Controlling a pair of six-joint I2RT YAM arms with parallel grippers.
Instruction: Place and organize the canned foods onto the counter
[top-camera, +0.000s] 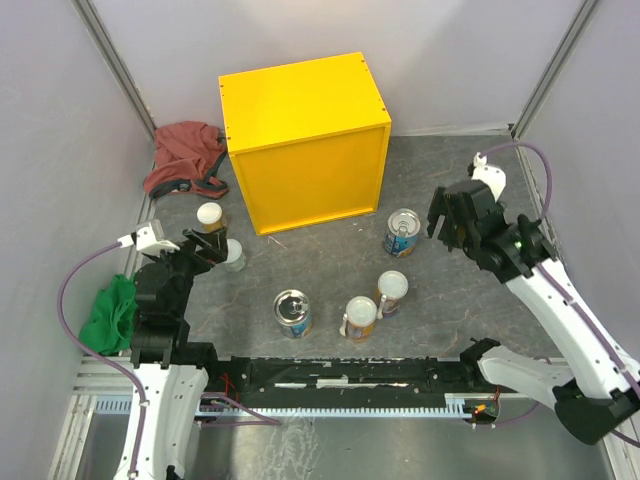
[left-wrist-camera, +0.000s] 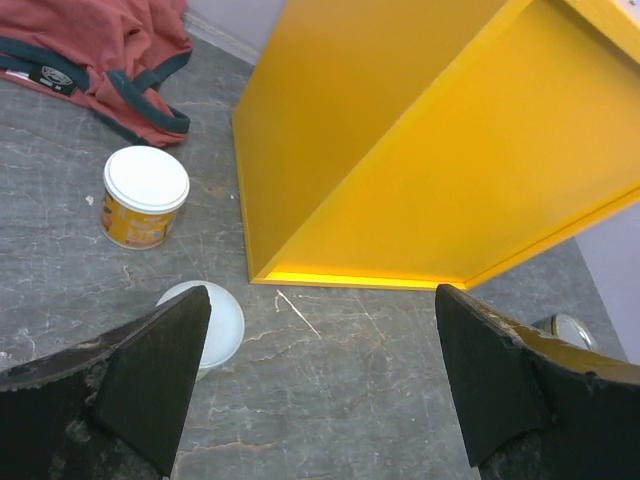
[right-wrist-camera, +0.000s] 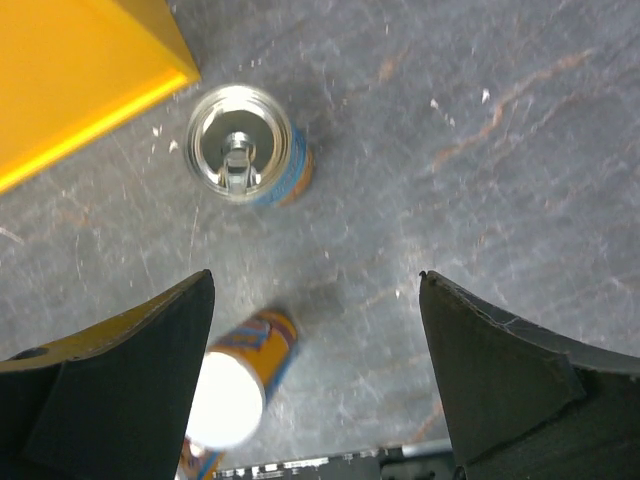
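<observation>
The yellow counter (top-camera: 300, 140) stands at the back with a bare top. All six cans stand on the grey floor: two short white-lidded ones (top-camera: 209, 214) (top-camera: 234, 254) at the left, two silver-topped tins (top-camera: 293, 311) (top-camera: 402, 231), and two orange cans (top-camera: 361, 317) (top-camera: 392, 290). My left gripper (top-camera: 208, 246) is open and empty next to the short cans; its view shows one short can (left-wrist-camera: 146, 195) and another lid (left-wrist-camera: 218, 322) beside my left finger. My right gripper (top-camera: 442, 216) is open and empty, hovering above a tin (right-wrist-camera: 240, 145) and an orange can (right-wrist-camera: 240, 375).
A red cloth (top-camera: 185, 160) lies left of the counter, also in the left wrist view (left-wrist-camera: 90, 50). A green cloth (top-camera: 112, 312) lies by the left arm's base. Grey walls close in both sides. The counter's corner (right-wrist-camera: 70, 70) shows in the right wrist view.
</observation>
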